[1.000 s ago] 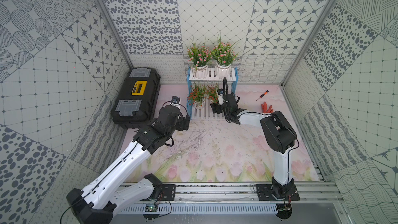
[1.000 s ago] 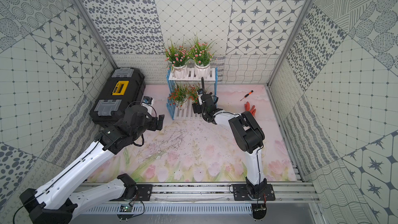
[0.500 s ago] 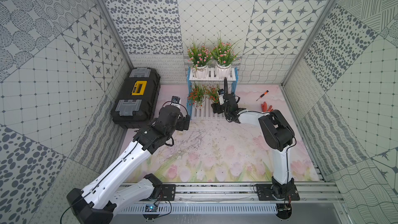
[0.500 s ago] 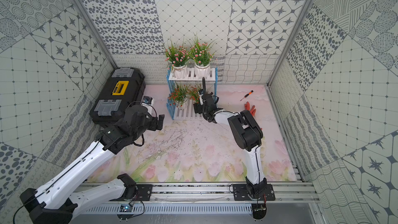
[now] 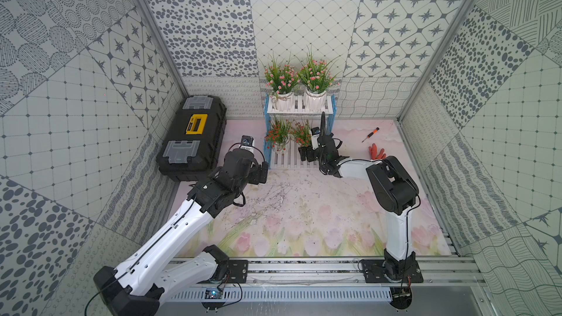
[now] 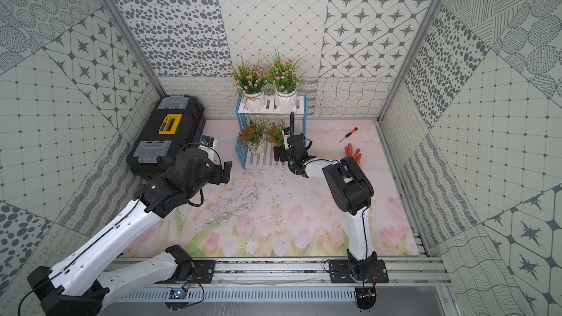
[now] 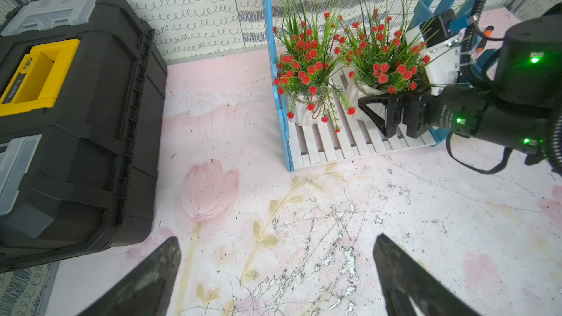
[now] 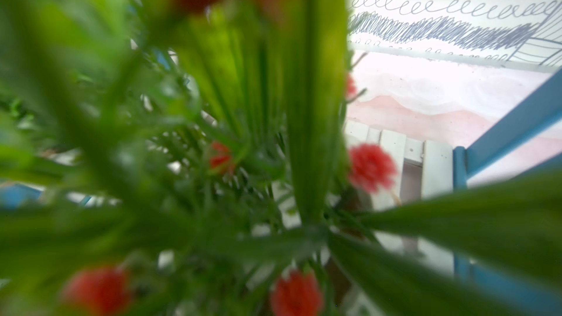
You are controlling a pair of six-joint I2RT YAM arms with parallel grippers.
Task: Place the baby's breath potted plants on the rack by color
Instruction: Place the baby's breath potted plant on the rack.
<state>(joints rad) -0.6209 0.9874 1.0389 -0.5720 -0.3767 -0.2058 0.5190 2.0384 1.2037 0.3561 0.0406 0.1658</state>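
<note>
Right claw [image 5: 306, 154] edged inward, open at plant [image 5: 301, 134] on rack [image 5: 287, 159]

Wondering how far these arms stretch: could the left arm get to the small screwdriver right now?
Probably not easily. The screwdriver lies past the rack, and the right gripper, open at a red-flowered potted plant there, leaves its arm stretched across the way; the left gripper hangs open near the toolbox.

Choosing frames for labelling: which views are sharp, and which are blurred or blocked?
Right wrist view: mostly filled by out-of-focus leaves and red flowers of a red-flowered plant; only the rack slats and wall look fairly clear. Left wrist view: sharp, slight wide-angle bending at the edges. Both top views: sharp, evenly lit.
</note>
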